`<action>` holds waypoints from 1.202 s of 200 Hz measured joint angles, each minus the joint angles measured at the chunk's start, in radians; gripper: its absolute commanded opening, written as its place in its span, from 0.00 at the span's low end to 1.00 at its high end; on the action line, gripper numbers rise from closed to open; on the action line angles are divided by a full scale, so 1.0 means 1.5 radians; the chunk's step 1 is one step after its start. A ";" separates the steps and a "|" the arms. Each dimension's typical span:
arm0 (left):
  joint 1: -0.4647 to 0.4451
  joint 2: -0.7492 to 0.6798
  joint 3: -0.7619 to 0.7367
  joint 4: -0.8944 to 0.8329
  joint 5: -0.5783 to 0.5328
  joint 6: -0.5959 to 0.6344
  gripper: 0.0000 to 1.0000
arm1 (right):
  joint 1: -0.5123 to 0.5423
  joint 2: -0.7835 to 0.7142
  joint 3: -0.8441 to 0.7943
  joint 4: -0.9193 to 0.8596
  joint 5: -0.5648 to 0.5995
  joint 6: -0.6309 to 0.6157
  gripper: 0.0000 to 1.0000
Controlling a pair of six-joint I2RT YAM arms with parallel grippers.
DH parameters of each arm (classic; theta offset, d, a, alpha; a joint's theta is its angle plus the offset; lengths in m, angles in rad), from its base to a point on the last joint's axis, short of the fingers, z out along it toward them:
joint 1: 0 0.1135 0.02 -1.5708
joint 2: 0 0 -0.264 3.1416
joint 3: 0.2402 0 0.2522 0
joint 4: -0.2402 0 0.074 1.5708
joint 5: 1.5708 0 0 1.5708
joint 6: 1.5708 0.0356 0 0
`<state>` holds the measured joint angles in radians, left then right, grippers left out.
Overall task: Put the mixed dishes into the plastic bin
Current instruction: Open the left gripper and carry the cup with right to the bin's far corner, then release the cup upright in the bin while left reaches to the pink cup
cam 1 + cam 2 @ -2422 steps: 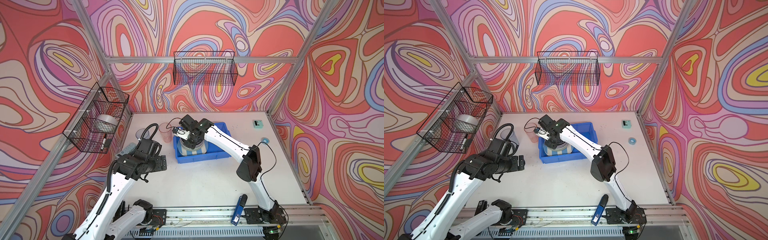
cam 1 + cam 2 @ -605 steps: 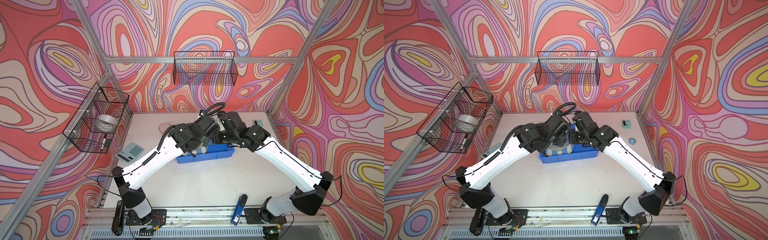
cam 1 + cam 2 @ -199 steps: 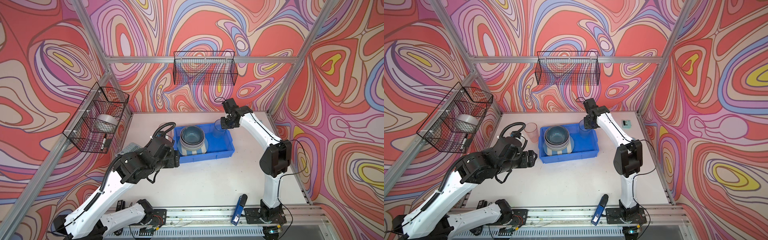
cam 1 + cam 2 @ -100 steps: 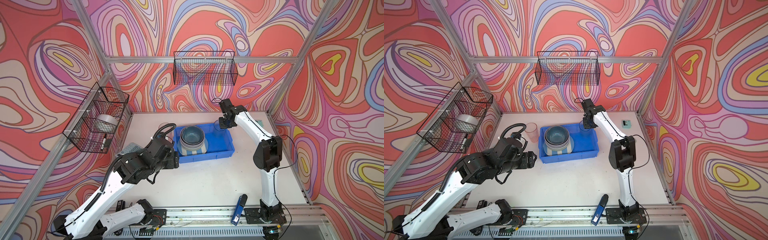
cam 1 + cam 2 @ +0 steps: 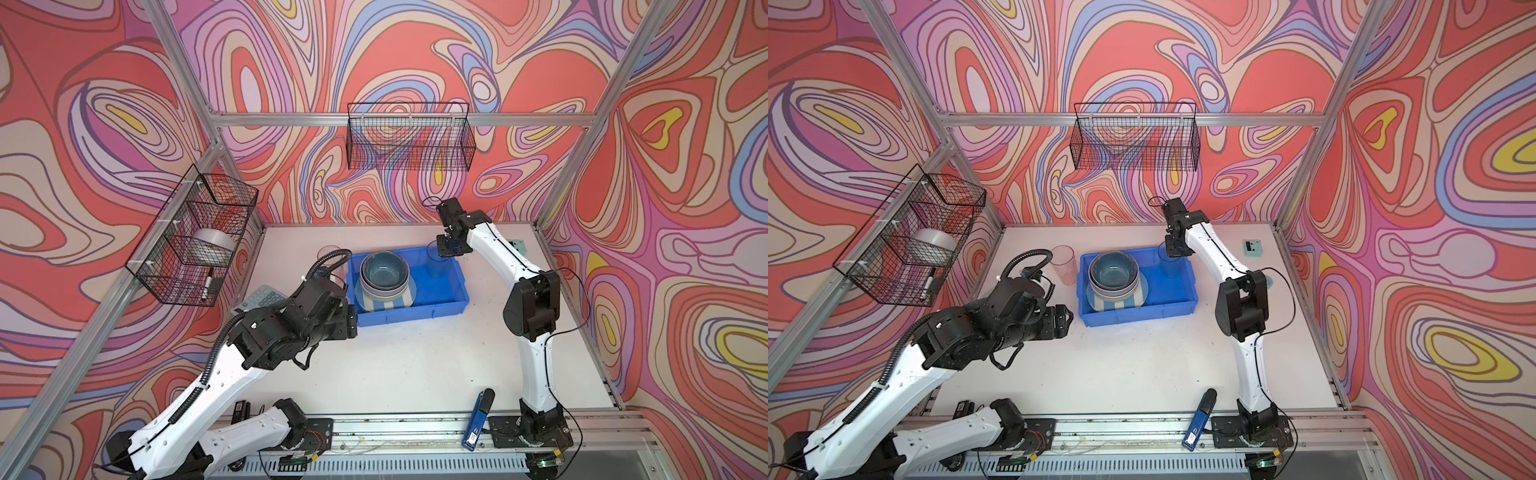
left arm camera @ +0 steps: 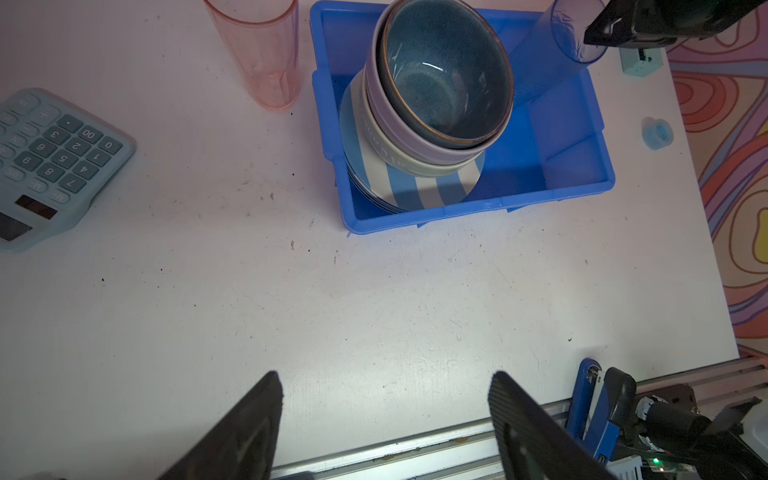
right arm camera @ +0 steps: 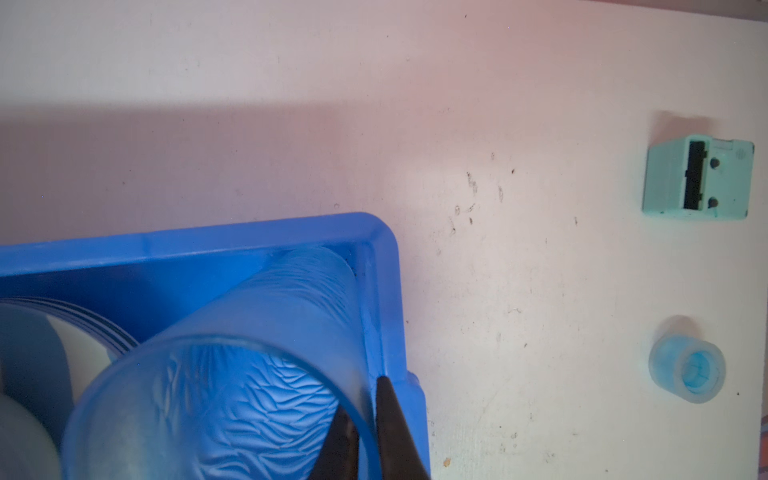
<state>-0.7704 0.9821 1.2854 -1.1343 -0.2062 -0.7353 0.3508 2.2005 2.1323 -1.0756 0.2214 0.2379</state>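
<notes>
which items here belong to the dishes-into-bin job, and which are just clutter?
Job: plastic bin; dark blue bowl; lavender bowl; pale green bowl; striped plate; grey-blue cup; pink cup.
Clutter: calculator; tape roll; small teal box; wire baskets.

Bowls (image 5: 384,276) on plate (image 5: 390,306) in bin (image 5: 415,318), cup (image 5: 436,266) inside R, 2nd cup (image 5: 1064,262) outside L

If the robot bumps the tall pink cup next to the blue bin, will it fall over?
Probably, if pushed near the top: the pink cup is tall and narrow, standing upright. It looks like thin see-through plastic, so likely light. Once down, its round sides would likely let it roll.
</notes>
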 measured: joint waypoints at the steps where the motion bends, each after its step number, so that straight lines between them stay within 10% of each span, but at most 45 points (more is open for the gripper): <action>1: 0.000 0.000 0.000 0.000 0.000 0.000 0.81 | 0.000 0.000 0.001 0.001 0.000 -0.001 0.18; 63: 0.001 0.002 -0.008 0.000 0.000 -0.001 0.82 | -0.002 0.000 0.011 0.006 0.005 0.000 0.28; 83: 0.015 0.010 -0.009 0.001 0.001 -0.001 0.81 | -0.003 -0.003 0.015 0.003 0.004 -0.002 0.45; 126: 0.105 0.054 -0.009 0.003 0.030 0.018 0.80 | -0.002 -0.078 -0.009 0.002 -0.032 -0.006 0.61; 240: 0.397 0.256 0.094 0.071 0.137 0.153 0.55 | 0.084 -0.407 -0.319 0.076 -0.223 0.017 0.64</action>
<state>-0.1749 1.3659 1.4269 -1.0275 -0.0010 -0.5056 0.4774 1.5902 1.6543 -0.9623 -0.1135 0.2630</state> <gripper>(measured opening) 0.567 0.642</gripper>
